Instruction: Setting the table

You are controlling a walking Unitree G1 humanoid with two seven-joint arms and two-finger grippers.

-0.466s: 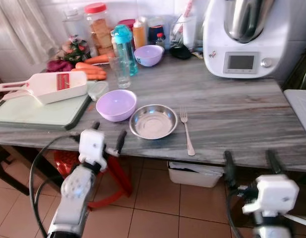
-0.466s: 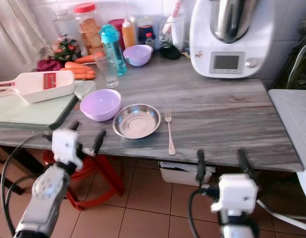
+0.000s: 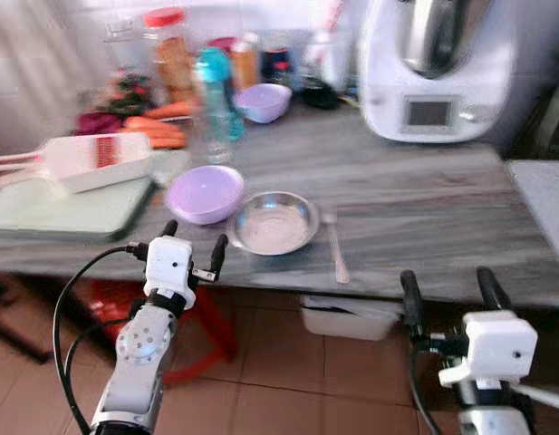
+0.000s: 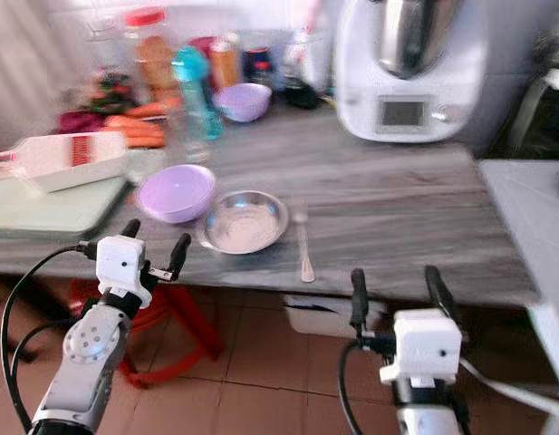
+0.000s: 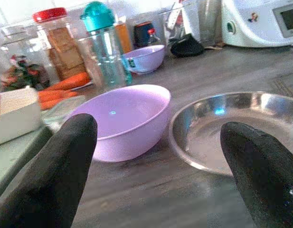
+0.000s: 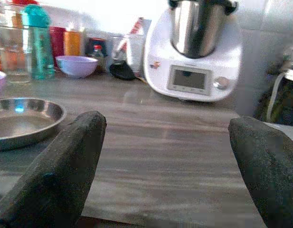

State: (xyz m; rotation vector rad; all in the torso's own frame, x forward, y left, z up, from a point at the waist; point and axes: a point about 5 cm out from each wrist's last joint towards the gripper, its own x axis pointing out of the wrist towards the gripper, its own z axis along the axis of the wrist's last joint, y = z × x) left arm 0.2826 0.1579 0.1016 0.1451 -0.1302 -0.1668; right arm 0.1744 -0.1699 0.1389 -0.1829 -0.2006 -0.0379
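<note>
Left gripper (image 3: 193,243): spread wide, empty, at the table (image 3: 424,208) edge before the purple bowl (image 3: 205,192).
Right gripper (image 3: 447,290): released, empty, above the edge.
Set so far: steel plate (image 3: 274,222), fork (image 3: 336,249) beside it.
Progress: early, I judge.

wall: white tiles (image 3: 43,54) | floor: terracotta tiles (image 3: 279,381) | counter: grey wood-grain (image 3: 424,199)
</note>
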